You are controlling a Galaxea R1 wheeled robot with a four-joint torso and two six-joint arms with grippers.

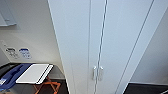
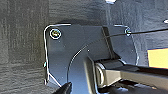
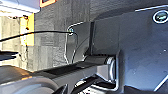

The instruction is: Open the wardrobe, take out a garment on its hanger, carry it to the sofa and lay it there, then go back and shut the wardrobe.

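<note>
The wardrobe (image 1: 82, 37) stands right in front of me in the head view, tall and white, with both plain doors shut. Its two small white handles (image 1: 97, 73) sit side by side at the centre seam, low in the picture. The garment and its hanger are hidden behind the shut doors, and the sofa is hidden from me. In the left wrist view my left gripper (image 2: 65, 89) hangs low over dark grey carpet (image 2: 22, 32). The right wrist view has my right gripper (image 3: 72, 88) over the same kind of carpet (image 3: 52, 27).
Left of the wardrobe a white board (image 1: 33, 73) rests on an orange folding stand (image 1: 47, 87), beside a dark blue object (image 1: 12, 75). A white wall (image 1: 30, 37) with small blue-and-white labels (image 1: 25, 53) lies behind them. Orange-yellow patches (image 3: 30, 30) edge the carpet.
</note>
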